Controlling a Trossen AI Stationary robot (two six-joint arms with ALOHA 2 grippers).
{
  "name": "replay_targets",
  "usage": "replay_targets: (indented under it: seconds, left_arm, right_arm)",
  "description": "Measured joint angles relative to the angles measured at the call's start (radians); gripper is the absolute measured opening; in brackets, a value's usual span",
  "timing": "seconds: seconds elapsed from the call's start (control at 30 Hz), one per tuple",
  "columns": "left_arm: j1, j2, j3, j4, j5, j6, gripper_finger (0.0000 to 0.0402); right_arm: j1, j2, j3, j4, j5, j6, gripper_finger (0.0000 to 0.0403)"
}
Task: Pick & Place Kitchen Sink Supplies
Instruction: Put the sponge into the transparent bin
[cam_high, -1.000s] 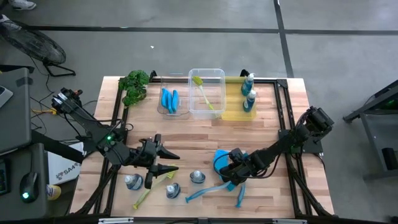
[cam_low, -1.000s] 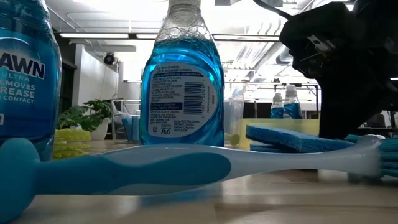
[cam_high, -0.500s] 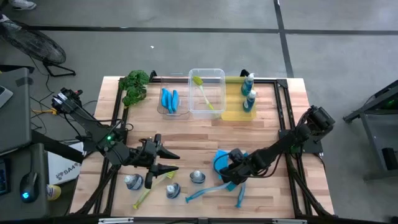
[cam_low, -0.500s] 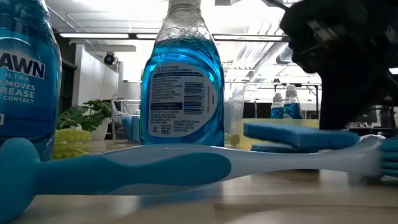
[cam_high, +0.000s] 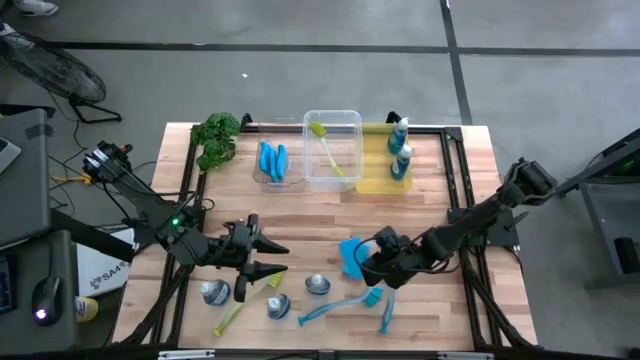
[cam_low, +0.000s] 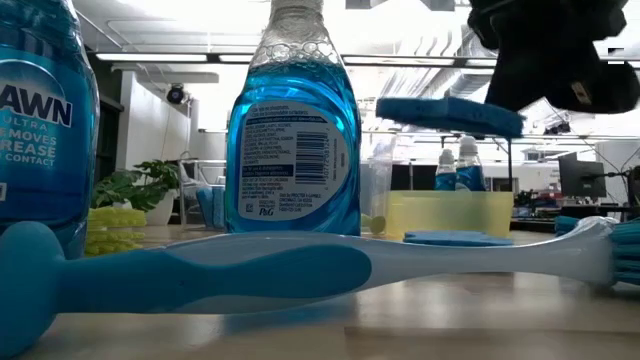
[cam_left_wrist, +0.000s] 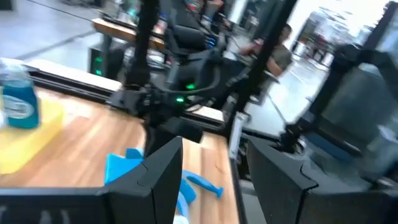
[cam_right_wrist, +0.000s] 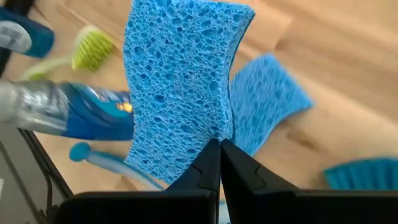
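while left fingers (cam_high: 268, 257) gape, right fingers (cam_right_wrist: 221, 149) pinch sponge (cam_right_wrist: 180, 93) edge – above table (cam_high: 320, 215).

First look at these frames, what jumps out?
The right gripper, jaws shut on a blue sponge, holds it clear of the table over a second sponge lying flat. Up close in the low view stand a blue-liquid bottle and a blue dish brush.

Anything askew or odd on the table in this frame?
Nothing spilled or damaged. The right end effector pinches a blue sponge by one edge, so it bends slightly. A second sponge lies flat on the table below.
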Motion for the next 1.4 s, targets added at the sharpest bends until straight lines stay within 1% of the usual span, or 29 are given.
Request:
replay_targets:
  seconds: [0.17,0.27,0.3,0.37,0.6,0.67,0.73,0.83,0.97,1.03,1.17,1.23,1.4]
  left_arm:
    - [0.001,0.000,0.000,0.008,-0.111,-0.032,0.0177]
    - [0.011,0.003,0.000,0.007,-0.188,-0.054,0.0177]
    - [0.023,0.004,0.000,0.004,-0.195,-0.059,0.0177]
    - [0.058,0.008,0.000,0.005,-0.183,-0.081,0.0177]
    - [0.247,0.044,0.000,0.012,-0.026,-0.111,0.0178]
    - [0.300,0.056,0.000,0.013,0.011,-0.113,0.0185]
    - [0.344,0.069,0.000,0.019,0.046,-0.132,0.0200]
    - [0.410,0.090,0.000,0.041,0.118,-0.163,0.0236]
    - [0.488,0.116,0.000,0.100,0.286,-0.185,0.0285]
    - [0.516,0.126,0.000,0.119,0.338,-0.190,0.0299]
    - [0.561,0.134,0.000,0.124,0.358,-0.237,0.0303]
    - [0.575,0.134,0.000,0.126,0.360,-0.250,0.0300]
    - [0.598,0.134,0.000,0.115,0.399,-0.320,0.0289]
  right_arm:
    - [0.000,-0.070,0.000,-0.028,0.122,-0.096,0.0000]
    - [0.000,-0.108,0.000,-0.030,0.200,-0.194,0.0000]
    - [0.000,-0.120,0.000,-0.030,0.225,-0.229,0.0000]
    - [0.000,-0.143,0.000,-0.030,0.273,-0.301,0.0000]
    - [-0.001,-0.214,0.000,-0.030,0.406,-0.511,0.0000]
    - [-0.002,-0.236,0.000,-0.031,0.424,-0.558,0.0000]
    - [-0.011,-0.260,0.000,-0.030,0.423,-0.604,0.0000]
    - [-0.028,-0.293,0.000,-0.030,0.393,-0.691,0.0000]
    - [-0.070,-0.335,0.000,-0.030,0.312,-0.846,0.0000]
    - [-0.101,-0.348,0.000,-0.030,0.251,-0.932,0.0000]
    - [-0.169,-0.358,0.004,-0.034,0.125,-1.078,0.0000]
    - [-0.196,-0.356,0.018,-0.040,0.085,-1.146,0.0000]
    - [-0.250,-0.350,0.091,-0.089,0.075,-1.313,0.0000]
